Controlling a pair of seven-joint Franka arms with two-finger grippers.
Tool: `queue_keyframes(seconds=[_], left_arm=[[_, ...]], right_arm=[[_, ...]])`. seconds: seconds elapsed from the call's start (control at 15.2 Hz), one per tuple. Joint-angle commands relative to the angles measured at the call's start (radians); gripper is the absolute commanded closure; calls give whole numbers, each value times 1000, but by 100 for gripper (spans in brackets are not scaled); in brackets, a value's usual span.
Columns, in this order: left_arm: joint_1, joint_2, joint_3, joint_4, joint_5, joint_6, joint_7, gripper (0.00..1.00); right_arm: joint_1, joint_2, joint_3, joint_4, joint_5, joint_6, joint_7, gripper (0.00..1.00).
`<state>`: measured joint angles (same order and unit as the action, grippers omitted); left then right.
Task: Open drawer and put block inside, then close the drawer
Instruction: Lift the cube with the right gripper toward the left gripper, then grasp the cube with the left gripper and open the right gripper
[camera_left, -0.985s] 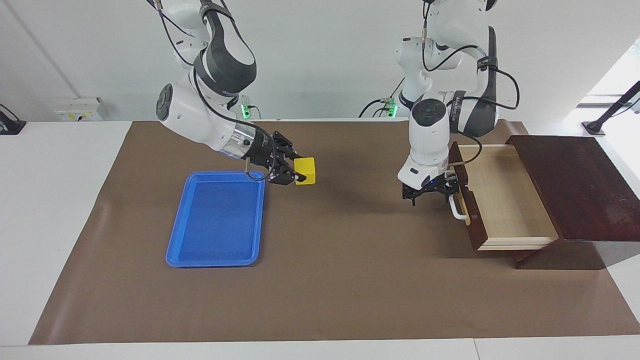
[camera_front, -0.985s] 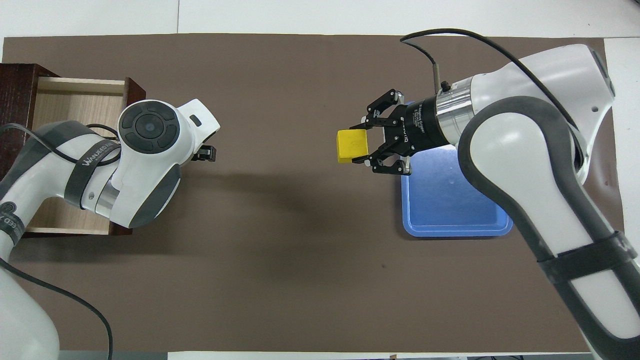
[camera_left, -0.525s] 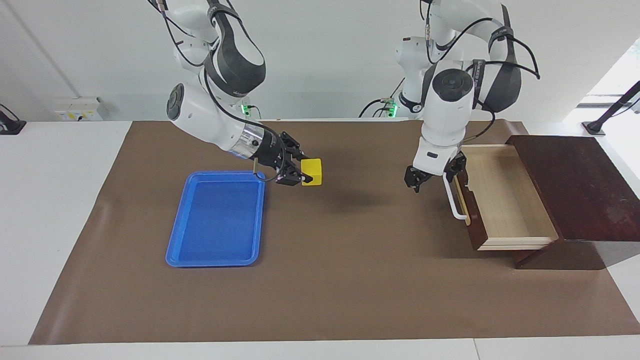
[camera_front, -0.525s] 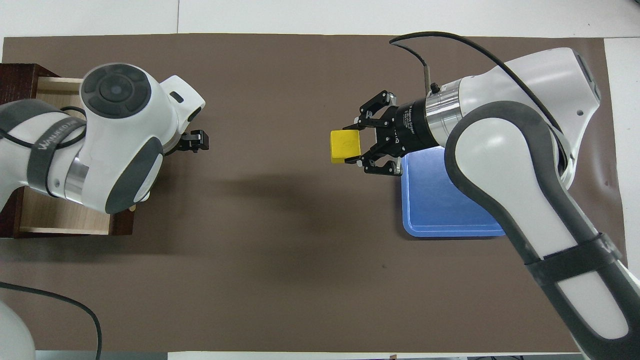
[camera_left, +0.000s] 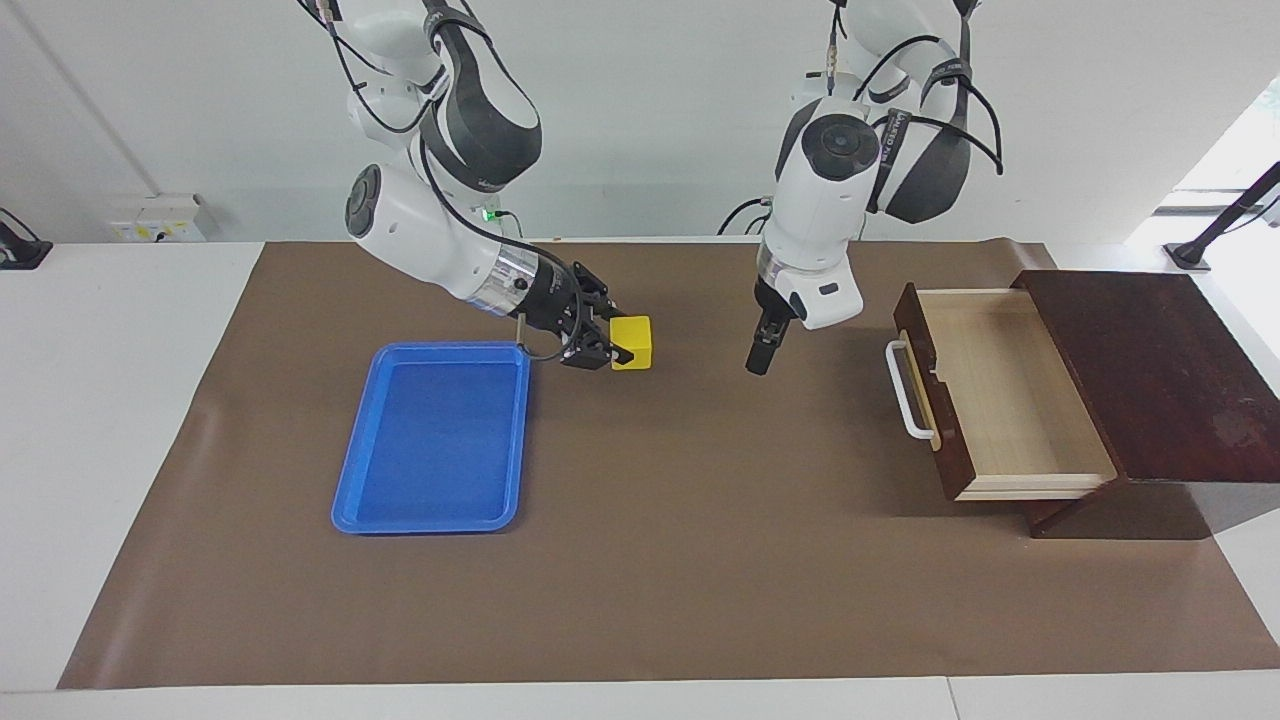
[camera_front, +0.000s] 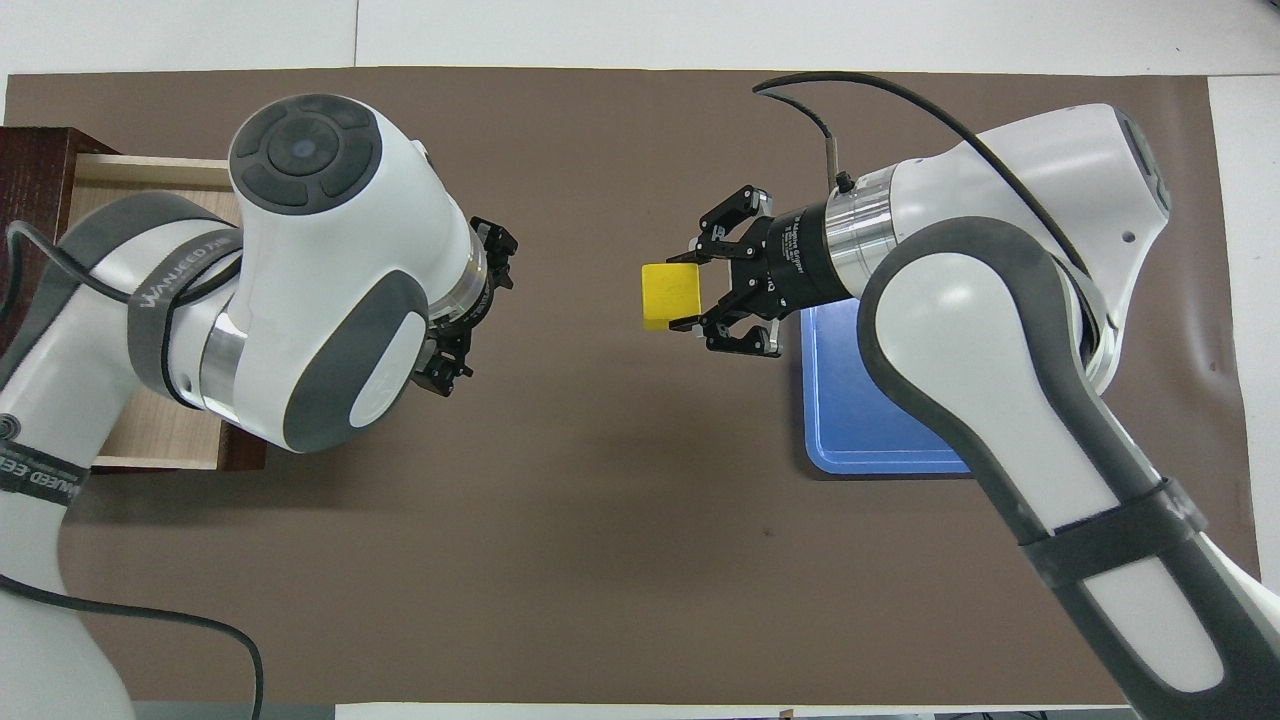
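Gripping block (camera_left: 632, 343) between right hand (camera_left: 603, 349) fingertips.

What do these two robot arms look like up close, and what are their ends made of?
Both arms are glossy white shells with dark grey joint bands and round dark end caps. Thin black cables loop along them, and a grey strap on the left arm carries white lettering. A silver metal ring joins each wrist to a black linked two-finger end effector: left end effector, right end effector.

Bare tabletop (camera_left: 700, 470) lay mid-frame between tray (camera_left: 432, 440) and open drawer (camera_left: 1000, 400); both end effectors (camera_left: 760, 358) hung there.
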<state>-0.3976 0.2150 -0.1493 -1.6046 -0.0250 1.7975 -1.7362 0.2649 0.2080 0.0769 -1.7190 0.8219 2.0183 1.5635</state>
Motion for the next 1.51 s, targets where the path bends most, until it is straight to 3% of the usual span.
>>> queue_keyframes(seconds=[0.0, 0.39, 1.25, 1.38, 1.44], left_arm=[[-33, 33, 13, 41, -39, 101, -317, 0], [-139, 43, 14, 72, -69, 126, -384, 0], [-156, 44, 14, 69, -107, 210, -465, 1], [-158, 44, 14, 68, -108, 215, -467, 14], [-158, 44, 14, 65, -105, 218, -468, 27]], right_arm=[[16, 1, 1, -1, -23, 25, 44, 100], [25, -1, 1, -2, -20, 25, 44, 100], [25, -1, 1, -2, -15, 23, 44, 100], [25, -1, 1, -2, -15, 23, 44, 100], [23, -1, 1, -2, -15, 23, 44, 100]])
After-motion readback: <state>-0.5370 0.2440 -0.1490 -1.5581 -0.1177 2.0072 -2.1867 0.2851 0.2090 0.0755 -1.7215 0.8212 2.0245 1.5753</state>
